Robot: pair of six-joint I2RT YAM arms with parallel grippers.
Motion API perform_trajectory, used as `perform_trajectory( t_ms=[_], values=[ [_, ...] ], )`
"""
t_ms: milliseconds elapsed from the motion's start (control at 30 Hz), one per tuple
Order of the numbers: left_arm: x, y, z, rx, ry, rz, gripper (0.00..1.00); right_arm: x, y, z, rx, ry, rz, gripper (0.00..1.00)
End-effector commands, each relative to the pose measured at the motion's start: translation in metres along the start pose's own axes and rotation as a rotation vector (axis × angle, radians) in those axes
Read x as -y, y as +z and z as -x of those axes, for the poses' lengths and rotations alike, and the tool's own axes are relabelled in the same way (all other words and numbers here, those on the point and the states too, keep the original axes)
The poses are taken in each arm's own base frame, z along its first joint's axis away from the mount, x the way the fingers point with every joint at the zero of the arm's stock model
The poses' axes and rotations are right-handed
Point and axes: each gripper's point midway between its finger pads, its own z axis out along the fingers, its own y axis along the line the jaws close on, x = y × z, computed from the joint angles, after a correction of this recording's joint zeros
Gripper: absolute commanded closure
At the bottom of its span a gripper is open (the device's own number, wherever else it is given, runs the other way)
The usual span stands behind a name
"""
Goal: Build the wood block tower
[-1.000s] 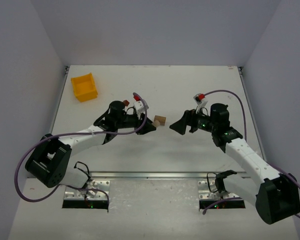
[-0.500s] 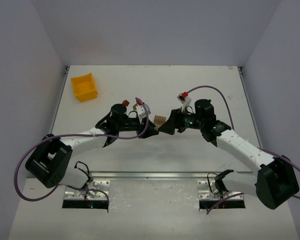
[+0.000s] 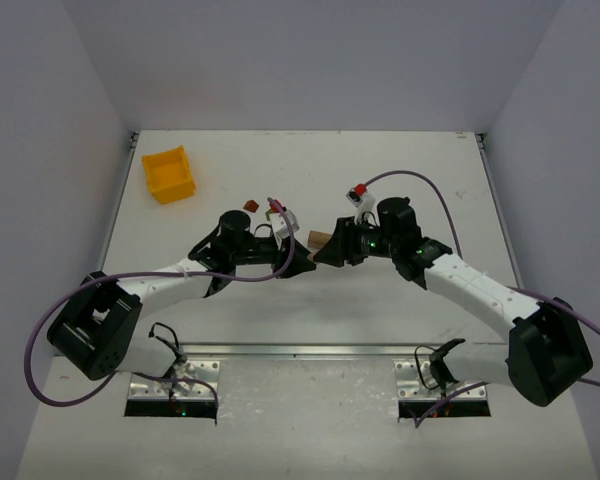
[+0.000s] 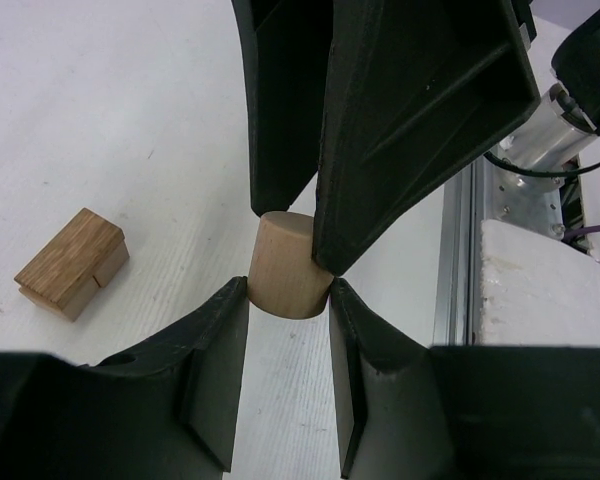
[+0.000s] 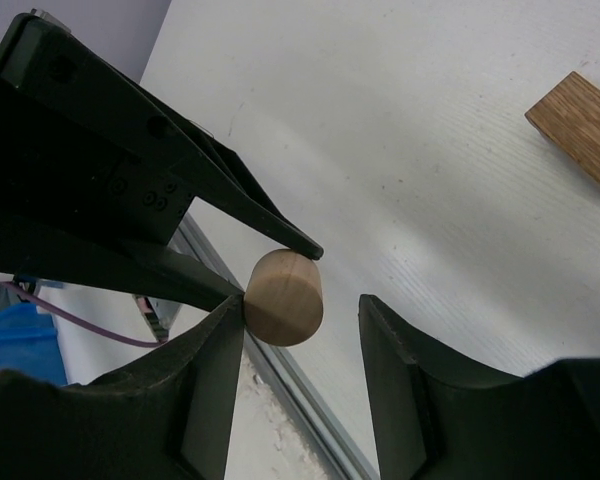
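Note:
My left gripper (image 4: 288,292) is shut on a small tan wooden cylinder (image 4: 290,265), held above the table by its fingertips. My right gripper (image 5: 300,310) faces it head-on and is open, with its jaws either side of the same cylinder (image 5: 283,297). One finger touches the cylinder and a gap remains at the other. In the top view the two grippers meet tip to tip: left gripper (image 3: 300,258), right gripper (image 3: 326,254). A small stack of tan oak blocks stands on the table just behind them, seen also as the oak block (image 4: 72,264) and the oak block (image 5: 580,128). This stack is the started wood block tower.
A yellow bin (image 3: 170,173) stands at the far left. A small dark red block (image 3: 250,206) lies behind the left wrist. A metal rail (image 3: 310,350) runs along the table's near edge, and grey walls close in both sides.
The right arm has swung left until its gripper met the left gripper, and its jaws have narrowed around the cylinder. The left gripper has kept its hold and barely shifted.

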Motion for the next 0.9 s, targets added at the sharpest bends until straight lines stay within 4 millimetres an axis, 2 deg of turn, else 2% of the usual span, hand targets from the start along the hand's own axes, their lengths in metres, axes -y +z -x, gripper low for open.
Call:
perform_trajectory(
  t_ms=[0, 167, 400, 600, 633, 667, 733, 800, 867],
  values=[
    [0.009, 0.000, 0.025, 0.075, 0.077, -0.031, 1.00, -0.011, 0.003, 0.023, 0.054, -0.031, 0.009, 0.51],
    [0.008, 0.000, 0.024, 0.075, 0.076, -0.027, 1.00, -0.016, 0.005, 0.023, 0.049, -0.026, 0.033, 0.53],
    [0.005, 0.001, 0.023, 0.073, 0.071, -0.012, 1.00, -0.018, 0.008, 0.021, 0.031, -0.017, 0.059, 0.74],
    [0.001, 0.001, 0.026, 0.085, 0.060, 0.014, 0.99, -0.023, 0.006, 0.021, 0.028, -0.025, 0.076, 0.88],
    [0.001, 0.001, 0.026, 0.084, 0.059, 0.014, 0.92, -0.022, 0.006, 0.020, 0.023, -0.032, 0.076, 0.93],
    [0.001, 0.001, 0.026, 0.084, 0.055, 0.013, 0.79, -0.021, 0.006, 0.020, 0.024, -0.035, 0.067, 0.95],
    [0.002, 0.002, 0.025, 0.079, 0.053, 0.003, 0.63, -0.016, 0.006, 0.021, 0.029, -0.043, 0.038, 0.99],
    [0.003, 0.002, 0.025, 0.076, 0.050, 0.000, 0.41, -0.010, 0.006, 0.023, 0.040, -0.047, 0.002, 1.00],
    [0.005, 0.002, 0.022, 0.064, 0.048, -0.020, 0.31, -0.005, 0.007, 0.025, 0.047, -0.053, -0.024, 1.00]
  ],
)
